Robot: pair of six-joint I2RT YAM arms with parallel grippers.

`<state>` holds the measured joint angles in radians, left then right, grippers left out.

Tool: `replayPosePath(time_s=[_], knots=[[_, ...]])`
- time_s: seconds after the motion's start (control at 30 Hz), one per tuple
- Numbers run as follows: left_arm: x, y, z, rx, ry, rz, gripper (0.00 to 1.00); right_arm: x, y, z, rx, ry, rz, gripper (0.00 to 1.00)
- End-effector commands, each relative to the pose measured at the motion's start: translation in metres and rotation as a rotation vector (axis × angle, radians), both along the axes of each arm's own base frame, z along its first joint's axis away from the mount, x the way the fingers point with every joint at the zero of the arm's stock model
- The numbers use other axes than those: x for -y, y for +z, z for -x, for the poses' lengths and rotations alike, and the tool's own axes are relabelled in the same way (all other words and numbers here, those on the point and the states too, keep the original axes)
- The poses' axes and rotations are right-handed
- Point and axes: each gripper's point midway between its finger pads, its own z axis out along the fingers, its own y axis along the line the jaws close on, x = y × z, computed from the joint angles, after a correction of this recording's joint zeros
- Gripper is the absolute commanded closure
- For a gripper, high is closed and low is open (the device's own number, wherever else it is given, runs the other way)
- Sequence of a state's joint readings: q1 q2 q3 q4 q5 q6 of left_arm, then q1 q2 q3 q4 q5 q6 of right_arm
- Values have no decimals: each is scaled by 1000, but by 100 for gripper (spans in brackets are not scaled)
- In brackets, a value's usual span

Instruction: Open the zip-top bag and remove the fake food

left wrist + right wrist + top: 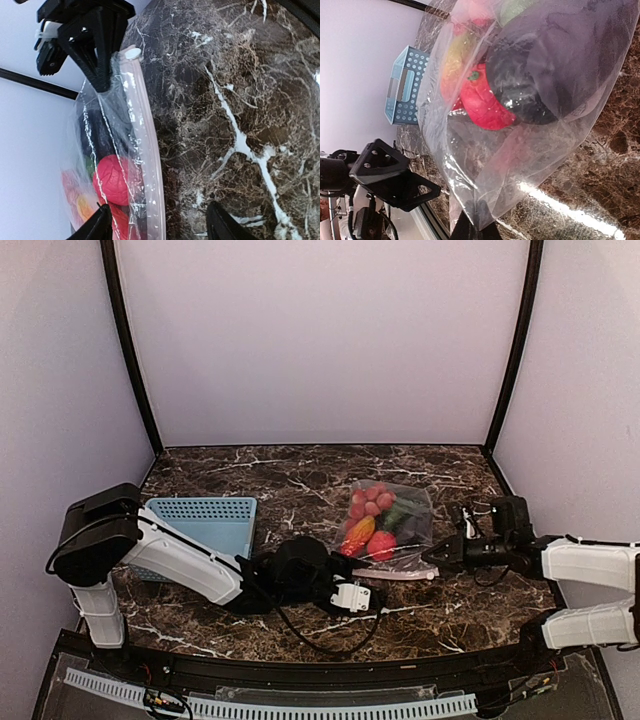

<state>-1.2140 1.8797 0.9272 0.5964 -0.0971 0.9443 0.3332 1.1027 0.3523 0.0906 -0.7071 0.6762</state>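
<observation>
The clear zip-top bag (392,523) lies on the marble table, right of centre, its pale zip strip (148,165) along the near edge. Inside is the fake food: a cluster of red balls (370,498), an orange piece (360,532), a red piece (485,102), a green vegetable (398,512) and a dark eggplant (525,95). My left gripper (160,229) is open, its fingers on either side of the strip's left end; it also shows in the top view (345,565). My right gripper (476,227) is shut on the bag's right near corner; the top view (432,556) shows it too.
A light-blue perforated basket (205,520) stands at the left, beside the left arm, and shows in the right wrist view (402,92). Bare marble table (300,475) lies behind the bag. Black frame posts (130,350) flank the pale back wall.
</observation>
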Motion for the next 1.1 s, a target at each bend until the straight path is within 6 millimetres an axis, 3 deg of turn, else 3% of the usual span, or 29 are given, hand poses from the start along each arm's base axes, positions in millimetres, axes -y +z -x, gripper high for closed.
replayPosePath(time_s=[0.0,0.23,0.4,0.57,0.7,0.8,0.93,1.07], knots=[[17,10,1,35,-34,24,40,-5,28,-6,41,-4,-63,100],[33,11,-5,69,-19,68,47,-7,38,-3,35,-6,-103,100],[39,12,-11,96,-3,85,33,-8,49,-4,36,-18,-139,100],[45,10,-27,169,58,106,35,-10,53,-1,21,-11,-161,100],[47,15,-42,260,122,125,42,-11,53,2,7,0,-171,100],[45,31,-50,325,164,175,51,-10,53,3,3,1,-167,100],[40,44,-50,358,179,212,68,-9,51,2,3,-4,-152,100],[36,52,-42,331,146,216,92,-8,53,-2,17,-9,-131,100]])
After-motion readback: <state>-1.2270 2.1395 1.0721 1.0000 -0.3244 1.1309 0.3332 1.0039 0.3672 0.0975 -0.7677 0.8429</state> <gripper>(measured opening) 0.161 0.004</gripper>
